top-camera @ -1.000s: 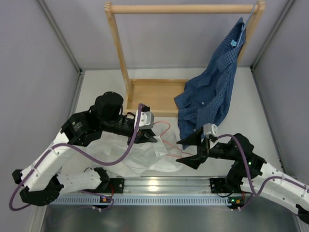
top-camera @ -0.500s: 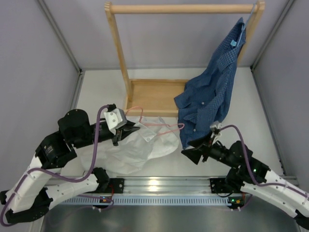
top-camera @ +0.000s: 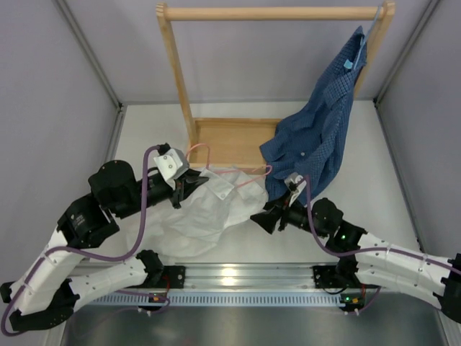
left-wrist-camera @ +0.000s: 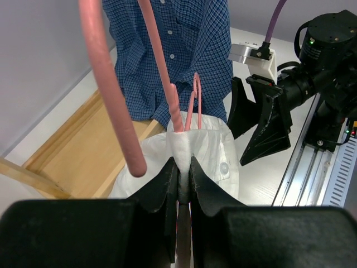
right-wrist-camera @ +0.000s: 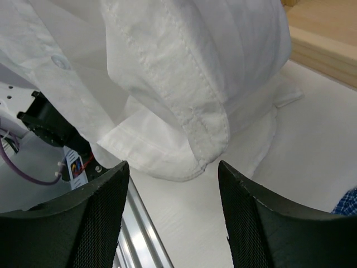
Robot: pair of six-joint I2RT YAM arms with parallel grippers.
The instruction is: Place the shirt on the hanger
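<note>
Your left gripper [left-wrist-camera: 179, 167] is pinching the shirt [top-camera: 209, 209] just beside the hanger [left-wrist-camera: 111, 95], above the table [top-camera: 382, 158]. Your right gripper [right-wrist-camera: 172, 167], gaping and empty, is facing the drooping fold, so you're aiming for a centred bite.

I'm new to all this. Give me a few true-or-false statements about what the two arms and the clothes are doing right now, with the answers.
1. The left gripper is pinched shut on the thin white button-up shirt. True.
2. The right gripper is gripping that shirt's edge. False: its jaws stand open, with the fabric ungripped in front of them.
3. The dark blue checked shirt hangs from the wooden rail. True.
4. The thin pink wire hanger hangs on that rail. False: it sits low, at the left gripper.
</note>
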